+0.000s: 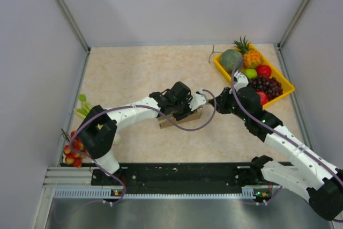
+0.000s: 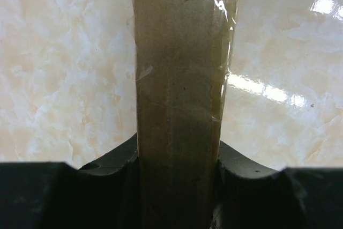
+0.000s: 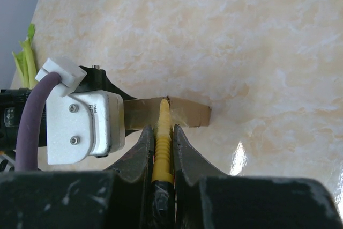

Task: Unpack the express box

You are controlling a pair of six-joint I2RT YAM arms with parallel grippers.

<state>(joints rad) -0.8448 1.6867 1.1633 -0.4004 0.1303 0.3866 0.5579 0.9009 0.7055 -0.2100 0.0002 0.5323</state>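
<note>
The express box [image 1: 185,117] is a small brown cardboard mailer lying mid-table. My left gripper [image 1: 179,101] is shut on it; in the left wrist view the taped box [image 2: 179,95] runs upward between the two black fingers [image 2: 115,162], filling my left gripper [image 2: 179,172]. My right gripper [image 1: 218,104] comes in from the right and is shut on a thin yellow ribbed tool [image 3: 162,130] with a black handle. In the right wrist view, my right gripper [image 3: 161,132] holds the tool's tip against the end edge of the box [image 3: 188,113].
A yellow fruit tray [image 1: 285,93] with pineapple, melon, grapes and apples stands at the back right. Green stalks [image 1: 82,105] and a cluster of small red fruit [image 1: 73,153] lie by the left wall. The left arm's white wrist camera [image 3: 80,124] sits just left of the tool.
</note>
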